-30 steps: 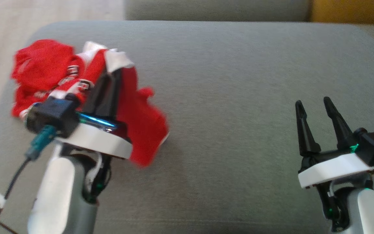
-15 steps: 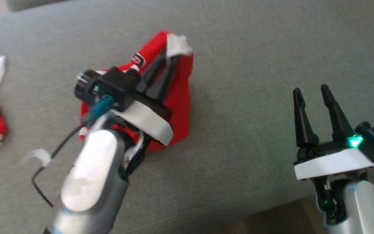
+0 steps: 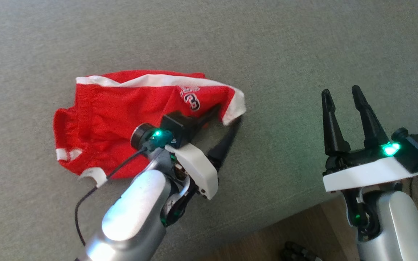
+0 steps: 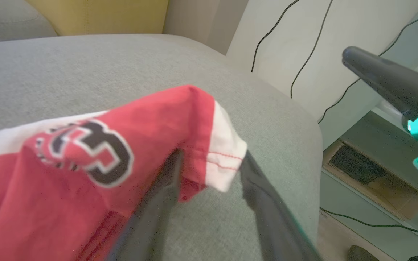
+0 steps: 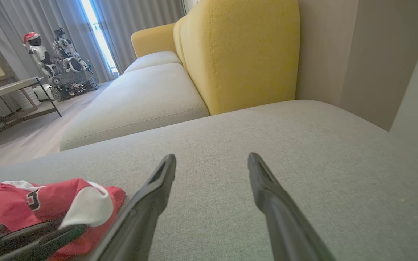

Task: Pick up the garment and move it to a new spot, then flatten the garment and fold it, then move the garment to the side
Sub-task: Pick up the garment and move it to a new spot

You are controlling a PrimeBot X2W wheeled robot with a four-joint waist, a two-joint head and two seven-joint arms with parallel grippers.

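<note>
Lying centre-left on the couch (image 3: 303, 54), the garment (image 3: 122, 105) is resting spread out, no longer bunched. The left gripper (image 3: 228, 113) is parting its jaws at its right end, having just let go, so flattening is likely coming next; the right gripper (image 3: 340, 90) is waiting wide and empty.

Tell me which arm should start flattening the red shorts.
Left. The left gripper sits at the white hem of the shorts, jaws apart around it. The right gripper hangs open over the sofa cushion, well clear of them, so it would probably need a longer reach.
</note>
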